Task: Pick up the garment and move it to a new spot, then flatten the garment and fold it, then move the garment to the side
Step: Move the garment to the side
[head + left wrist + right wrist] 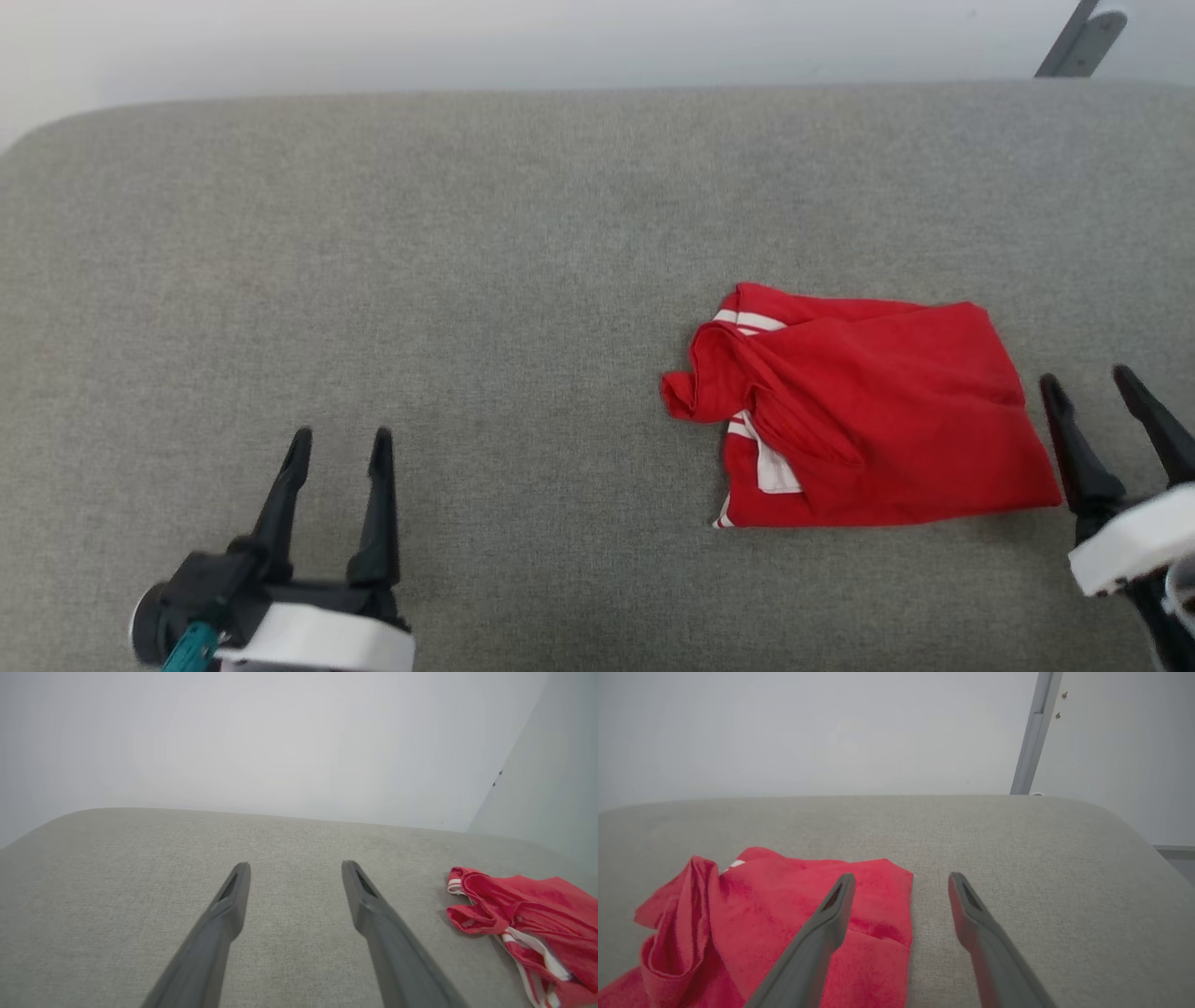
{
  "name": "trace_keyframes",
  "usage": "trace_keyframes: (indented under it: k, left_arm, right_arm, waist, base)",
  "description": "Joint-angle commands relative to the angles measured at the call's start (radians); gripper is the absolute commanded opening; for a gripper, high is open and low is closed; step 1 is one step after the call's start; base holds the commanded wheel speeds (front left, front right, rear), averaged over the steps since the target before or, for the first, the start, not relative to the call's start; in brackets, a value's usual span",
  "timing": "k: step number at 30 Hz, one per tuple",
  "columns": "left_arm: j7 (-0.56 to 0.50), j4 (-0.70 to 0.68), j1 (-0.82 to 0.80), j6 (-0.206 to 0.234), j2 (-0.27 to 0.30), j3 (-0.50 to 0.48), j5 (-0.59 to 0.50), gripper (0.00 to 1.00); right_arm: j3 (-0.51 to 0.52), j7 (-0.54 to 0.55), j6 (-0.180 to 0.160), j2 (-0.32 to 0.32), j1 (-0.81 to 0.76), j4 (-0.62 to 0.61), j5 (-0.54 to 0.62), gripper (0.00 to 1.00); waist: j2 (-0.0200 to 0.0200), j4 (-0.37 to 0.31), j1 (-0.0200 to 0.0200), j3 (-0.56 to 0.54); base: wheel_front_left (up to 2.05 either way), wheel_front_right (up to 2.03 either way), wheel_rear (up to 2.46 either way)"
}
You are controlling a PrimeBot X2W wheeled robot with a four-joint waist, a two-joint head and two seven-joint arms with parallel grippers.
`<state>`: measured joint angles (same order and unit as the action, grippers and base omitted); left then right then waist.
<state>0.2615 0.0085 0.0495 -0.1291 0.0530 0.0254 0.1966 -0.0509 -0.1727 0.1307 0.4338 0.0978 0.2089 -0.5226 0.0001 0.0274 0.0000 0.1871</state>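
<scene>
Garment (pixel 878 411) lay folded into a red bundle, right of centre on the grey cushion (pixel 420 261). Right gripper (pixel 1086 376) hovered just beside its right edge, fingers spread, empty. Left gripper (pixel 341 437) sat well apart at lower left, fingers parted too, holding nothing.

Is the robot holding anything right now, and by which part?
Nothing is held. Both pairs of jaws stand open and empty; the shirt lies free on the grey cushion.

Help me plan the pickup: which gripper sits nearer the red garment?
The right gripper, open close beside the garment; the left gripper stands open far off.
</scene>
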Motion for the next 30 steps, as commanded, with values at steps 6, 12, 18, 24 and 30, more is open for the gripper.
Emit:
trace_keyframes:
  k: [6, 12, 18, 24, 30]
  left_arm:
    - [0.004, 0.006, -0.086, -0.002, -0.001, 0.053, -0.007, 1.0]
    - [0.004, 0.012, -0.155, -0.002, -0.002, 0.094, 0.004, 1.0]
    - [0.005, 0.021, -0.217, -0.002, -0.001, 0.134, 0.02, 1.0]
    - [0.005, 0.038, -0.239, -0.002, -0.001, 0.137, 0.014, 1.0]
    - [0.005, 0.058, -0.254, -0.002, -0.002, 0.139, -0.014, 1.0]
  right_arm:
    - [-0.142, 0.276, 0.0, 0.18, 0.119, 0.0, -0.056, 1.0]
    - [-0.265, 0.569, 0.0, 0.315, 0.178, -0.056, -0.222, 1.0]
    - [-0.303, 0.685, 0.0, 0.346, 0.226, -0.032, -0.353, 1.0]
    - [-0.349, 0.7, 0.0, 0.32, 0.235, 0.006, -0.392, 0.0]
    - [-0.315, 0.631, -0.003, 0.324, 0.264, 0.027, -0.403, 0.0]
  waist:
    - [-0.0001, 0.009, 0.0, 0.071]
    - [-0.0001, 0.033, 0.0, 0.144]
    - [-0.0001, 0.062, 0.0, 0.221]
    - [-0.0001, 0.057, 0.0, 0.25]
    - [-0.0001, 0.009, 0.0, 0.254]
  base:
    - [0.0, 0.0, 0.0]
    - [0.0, 0.0, 0.0]
    - [0.0, 0.0, 0.0]
    - [0.0, 0.0, 0.0]
    - [0.0, 0.0, 0.0]
